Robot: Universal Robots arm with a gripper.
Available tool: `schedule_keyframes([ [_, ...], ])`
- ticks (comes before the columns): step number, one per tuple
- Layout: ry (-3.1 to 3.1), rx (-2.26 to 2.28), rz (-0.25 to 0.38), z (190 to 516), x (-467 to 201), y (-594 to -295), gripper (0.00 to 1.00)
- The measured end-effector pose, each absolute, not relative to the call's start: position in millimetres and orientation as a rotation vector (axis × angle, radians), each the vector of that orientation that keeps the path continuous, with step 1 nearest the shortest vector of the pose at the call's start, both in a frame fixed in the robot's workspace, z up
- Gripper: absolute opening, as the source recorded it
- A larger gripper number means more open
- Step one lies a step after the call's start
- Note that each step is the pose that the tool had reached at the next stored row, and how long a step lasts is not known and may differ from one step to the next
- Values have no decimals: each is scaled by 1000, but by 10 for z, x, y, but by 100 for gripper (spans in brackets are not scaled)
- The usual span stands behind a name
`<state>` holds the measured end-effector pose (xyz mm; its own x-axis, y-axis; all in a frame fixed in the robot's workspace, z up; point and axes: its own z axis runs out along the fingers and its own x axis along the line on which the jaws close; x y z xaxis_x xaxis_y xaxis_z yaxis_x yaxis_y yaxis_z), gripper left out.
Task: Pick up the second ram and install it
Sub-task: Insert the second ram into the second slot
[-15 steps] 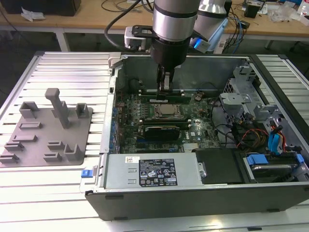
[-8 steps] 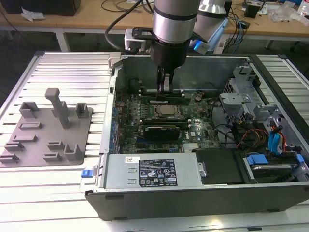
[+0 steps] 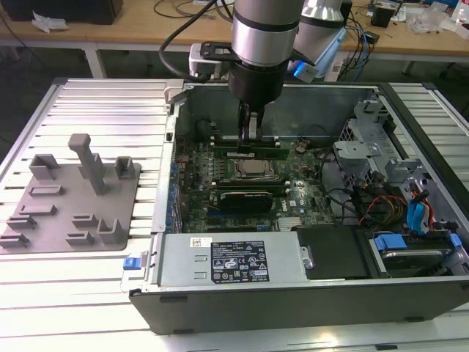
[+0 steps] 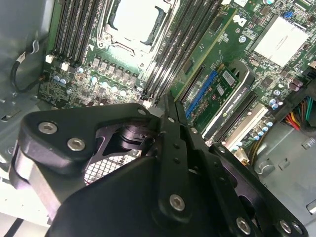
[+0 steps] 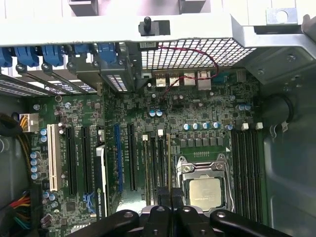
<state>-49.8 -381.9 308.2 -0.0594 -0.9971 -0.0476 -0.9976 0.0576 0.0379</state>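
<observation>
Green boards under a black gripper

The black gripper (image 3: 251, 138) pinches the green second ram (image 3: 272, 152). Below it the motherboard (image 5: 197, 118) is dark green with a silver processor (image 5: 205, 192). A blue slot (image 5: 117, 158) and a white slot (image 5: 52, 158) lie farther off.

A long wooden workbench (image 3: 132, 29) ran along the back on a white frame (image 3: 96, 60), strewn with cables (image 3: 183, 9). The floor (image 3: 37, 67) beneath it lay dark. Nearer me stood a ribbed metal table (image 3: 110, 103), its front edge washed bright with glare.
</observation>
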Motion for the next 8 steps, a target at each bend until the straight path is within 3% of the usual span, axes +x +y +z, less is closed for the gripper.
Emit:
schedule_keyframes([
  [8, 2278, -2149, 94, 3025, -498, -3818, 9],
])
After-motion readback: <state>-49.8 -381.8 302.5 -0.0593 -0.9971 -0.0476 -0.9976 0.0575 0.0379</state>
